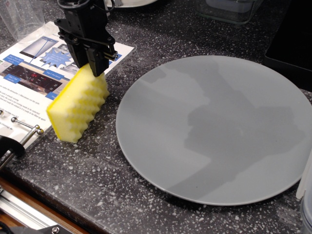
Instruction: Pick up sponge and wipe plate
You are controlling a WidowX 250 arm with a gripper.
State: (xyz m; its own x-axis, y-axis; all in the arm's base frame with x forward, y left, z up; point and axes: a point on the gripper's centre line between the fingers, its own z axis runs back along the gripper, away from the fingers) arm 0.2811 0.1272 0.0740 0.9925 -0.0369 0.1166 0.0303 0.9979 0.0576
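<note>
- Counting the things: one sponge [78,103], one plate [214,127], and one end effector [91,61].
- The sponge is bright yellow, with a bumpy, wavy face turned toward the near side. It sits on the left, partly on the printed paper [29,73] and partly on the dark top.
- The end effector is black. It comes down from the far left, and its two fingers are pressed onto the far end of the sponge, pinching it.
- The sponge looks tilted, with its far end up at the fingers and its near end low by the paper's edge.
- The plate is big, round, flat and grey, with a thin rim. It lies to the right of the sponge, near it but not touching.
- Darker and lighter patches lie across the plate.
- The tabletop [112,185] is dark stone with many small white specks.
- One sheet of printed paper lies at the left, with blue labels and small pictures on it.
- A metal bar with small round knobs [23,127] lies over the near left corner of the paper.
- A wooden edge and a metal rail [19,209] run along the near left side of the tabletop.
- At the far side sits a clear box [229,9], and one black thing [292,44] is at the far right.
</note>
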